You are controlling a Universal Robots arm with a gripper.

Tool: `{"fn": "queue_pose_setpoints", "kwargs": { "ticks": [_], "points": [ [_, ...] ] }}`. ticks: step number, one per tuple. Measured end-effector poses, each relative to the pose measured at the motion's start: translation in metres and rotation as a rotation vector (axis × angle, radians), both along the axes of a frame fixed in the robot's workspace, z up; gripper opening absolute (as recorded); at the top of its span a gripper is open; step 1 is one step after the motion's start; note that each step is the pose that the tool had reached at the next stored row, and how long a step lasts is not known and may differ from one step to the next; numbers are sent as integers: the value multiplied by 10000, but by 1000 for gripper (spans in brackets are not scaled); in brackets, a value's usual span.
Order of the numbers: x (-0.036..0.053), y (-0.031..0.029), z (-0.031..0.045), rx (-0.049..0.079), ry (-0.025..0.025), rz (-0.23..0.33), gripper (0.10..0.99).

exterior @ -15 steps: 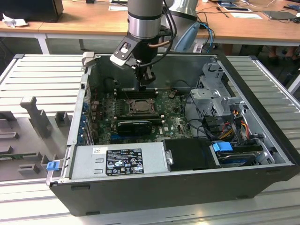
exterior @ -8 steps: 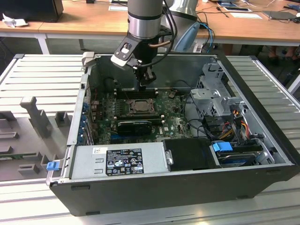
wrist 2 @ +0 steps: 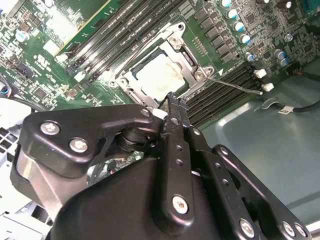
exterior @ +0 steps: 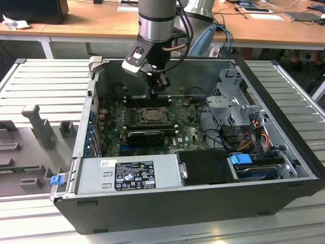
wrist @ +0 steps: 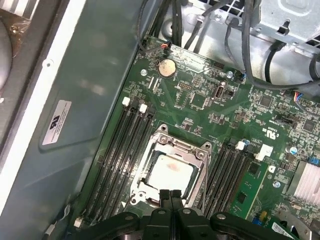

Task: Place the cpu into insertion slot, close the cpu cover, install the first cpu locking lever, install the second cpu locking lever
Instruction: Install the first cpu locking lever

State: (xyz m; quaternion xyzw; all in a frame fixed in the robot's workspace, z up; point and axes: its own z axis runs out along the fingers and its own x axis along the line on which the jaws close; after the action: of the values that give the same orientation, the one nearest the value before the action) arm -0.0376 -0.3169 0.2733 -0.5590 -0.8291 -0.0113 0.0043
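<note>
Nearest in the exterior view, the power supply fills the front of the open case, and the long black card lies just beyond it. Farther in sits the insertion slot. The cpu lies flat in it, pale face up, and the cpu cover is folded down, framing the chip. Placing and covering look done, so the step in hand is most likely a locking lever. One thin wire lever juts free from the socket's corner, out over the memory slots. I cannot tell whether the other lever is latched. The gripper hangs at the socket's far edge, jaws pressed together on nothing, and I cannot tell whether it touches. Seating the lever likely calls for a steady sideways-and-down push with the closed tips, keeping off the board. A wooden tabletop lies beyond the case.
</note>
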Motion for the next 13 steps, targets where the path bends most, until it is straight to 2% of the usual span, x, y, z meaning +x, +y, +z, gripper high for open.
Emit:
{"fn": "queue_pose_setpoints", "kwargs": {
  "ticks": [13],
  "points": [
    [0,0,0,0,0,954,106]
  ]
}}
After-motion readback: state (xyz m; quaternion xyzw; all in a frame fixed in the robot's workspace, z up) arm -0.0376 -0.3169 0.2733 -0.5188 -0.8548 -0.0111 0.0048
